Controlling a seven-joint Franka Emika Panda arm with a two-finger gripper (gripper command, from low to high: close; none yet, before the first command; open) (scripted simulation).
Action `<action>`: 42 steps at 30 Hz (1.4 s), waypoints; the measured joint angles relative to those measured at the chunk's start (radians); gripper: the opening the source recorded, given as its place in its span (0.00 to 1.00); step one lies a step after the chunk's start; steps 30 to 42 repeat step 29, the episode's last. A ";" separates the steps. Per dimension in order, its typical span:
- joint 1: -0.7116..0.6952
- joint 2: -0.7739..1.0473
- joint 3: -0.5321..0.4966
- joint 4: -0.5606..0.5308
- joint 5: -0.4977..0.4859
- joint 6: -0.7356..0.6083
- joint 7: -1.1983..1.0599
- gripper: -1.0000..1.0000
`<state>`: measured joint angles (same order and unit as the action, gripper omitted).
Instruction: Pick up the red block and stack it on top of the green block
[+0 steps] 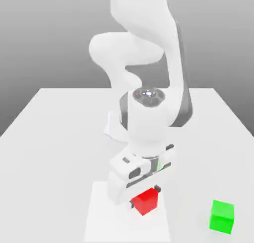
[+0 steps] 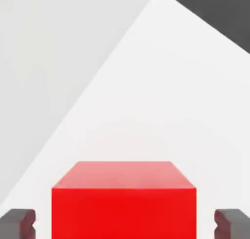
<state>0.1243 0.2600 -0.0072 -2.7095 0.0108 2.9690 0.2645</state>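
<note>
- Table: one white top, carrying the arm base and both blocks.
- Arm: one white Panda, folded forward and down over the near part of the table, wrist pointing at the red block.
- Gripper: one, lowered around the red block. In the hand view the two dark fingertips sit either side of the red block, each with a visible gap to its face, so the claw is released, not clamping.
- Red block: one cube, no long axis to call. It sits flat on the table between the fingers; in the exterior view it is turned so a vertical edge faces the camera, and in the hand view one flat face lies square to the fingers.
- Green block: one cube, flat on the table, well apart from the red block toward the exterior view's right and slightly nearer the camera. One flat face faces the camera.
- Count: one red, one green, not stacked.
</note>
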 joint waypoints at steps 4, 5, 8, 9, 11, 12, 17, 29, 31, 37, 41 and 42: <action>-0.002 -0.003 0.001 0.000 -0.002 -0.003 0.002 0.00; -0.002 -0.027 0.001 -0.004 -0.003 -0.024 0.002 0.00; -0.002 -0.126 0.001 -0.018 -0.006 -0.108 0.005 0.00; -0.002 -0.161 0.000 -0.023 -0.007 -0.138 0.006 0.00; 0.022 -0.202 0.013 -0.008 -0.011 -0.194 0.025 0.00; 0.047 -0.200 0.025 0.018 -0.013 -0.219 0.047 0.00; 0.164 -0.141 0.094 0.190 -0.032 -0.333 0.191 0.00; 0.248 0.043 0.116 0.306 -0.086 -0.266 0.312 1.00; 0.248 0.043 0.116 0.306 -0.086 -0.266 0.312 1.00; 0.248 0.043 0.116 0.306 -0.086 -0.266 0.312 1.00; 0.248 0.043 0.116 0.306 -0.086 -0.266 0.312 1.00; 0.248 0.043 0.116 0.306 -0.086 -0.266 0.312 1.00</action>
